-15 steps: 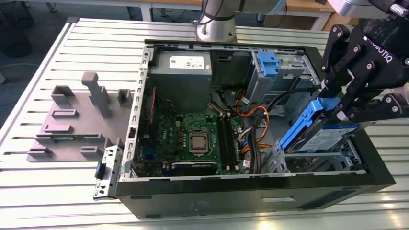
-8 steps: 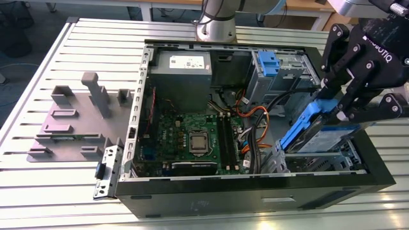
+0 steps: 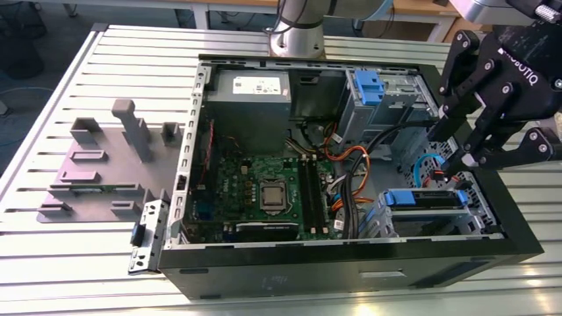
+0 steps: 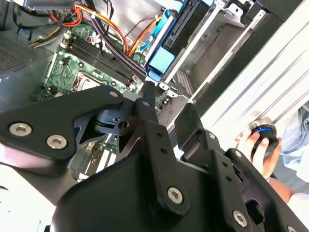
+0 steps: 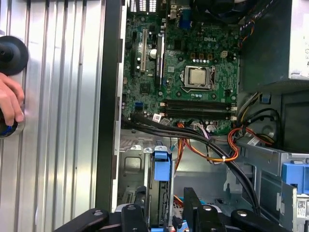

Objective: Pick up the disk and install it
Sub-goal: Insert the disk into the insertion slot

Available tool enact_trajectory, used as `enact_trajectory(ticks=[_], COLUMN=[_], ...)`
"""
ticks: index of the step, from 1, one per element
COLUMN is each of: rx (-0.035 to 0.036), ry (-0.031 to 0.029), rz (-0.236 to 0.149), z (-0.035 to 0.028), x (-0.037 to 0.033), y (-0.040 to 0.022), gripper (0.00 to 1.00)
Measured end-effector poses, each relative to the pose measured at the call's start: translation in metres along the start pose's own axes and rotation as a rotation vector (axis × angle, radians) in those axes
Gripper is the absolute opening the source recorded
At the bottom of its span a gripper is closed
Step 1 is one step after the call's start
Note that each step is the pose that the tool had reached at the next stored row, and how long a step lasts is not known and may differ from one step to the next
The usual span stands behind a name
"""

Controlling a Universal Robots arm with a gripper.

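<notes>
exterior view: an open black desktop computer case (image 3: 518, 230) lies on its side on a ribbed, slatted metal table (image 3: 52, 263), with the black, angular gripper (image 3: 459, 168) hanging over the case's corner at the exterior view's right. its linkage arms are matte black with bright screw heads, and its 2 fingers stand a narrow gap apart with nothing between them, their tips just above the disk (image 3: 425, 199). the disk sits edge-up in a perforated grey metal drive cage (image 3: 386, 227) at that corner of the case; what shows of it is a bright blue plastic rail along its upper edge and a dark flat side, while the label face cannot be made out. in the first wrist view the disk (image 5: 161, 191) reads as a thin upright slab with a blue tab, and the finger bases are cut off at the picture's edge. in the second wrist view the gripper (image 4: 166, 111) is very close, blocking much of the cage, and the blue tab (image 4: 161, 62) shows just beyond a fingertip. a green motherboard (image 3: 263, 191) with a square silver processor lies flat in the case, crossed by orange, red and black cables (image 3: 347, 164). a grey power supply box (image 3: 250, 99) sits at the far end, and another blue clip (image 3: 367, 85) tops a second cage. a grey moulded fixture (image 3: 97, 164) with upright blocks rests on the table. a person's hand (image 5: 9, 104) grips a dark round knob beside the case, partly cut off.
</notes>
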State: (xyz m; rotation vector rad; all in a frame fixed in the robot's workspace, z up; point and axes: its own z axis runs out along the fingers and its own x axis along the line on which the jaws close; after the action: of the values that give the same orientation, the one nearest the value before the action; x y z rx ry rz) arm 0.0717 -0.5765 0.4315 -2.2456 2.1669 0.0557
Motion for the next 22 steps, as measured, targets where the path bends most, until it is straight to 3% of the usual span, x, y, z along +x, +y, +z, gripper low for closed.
enact_trajectory(ticks=[7, 11, 14, 22], rx=[0.0, 0.0, 0.0, 0.0], ry=[0.0001, 0.0, 0.0, 0.0], rz=[0.0, 0.0, 0.0, 0.0], z=[0.0, 0.0001, 0.0001, 0.0001], x=[0.0, 0.0, 0.0, 0.0], y=[0.0001, 0.0001, 0.0002, 0.0003], gripper=[0.42, 0.18, 0.11, 0.11])
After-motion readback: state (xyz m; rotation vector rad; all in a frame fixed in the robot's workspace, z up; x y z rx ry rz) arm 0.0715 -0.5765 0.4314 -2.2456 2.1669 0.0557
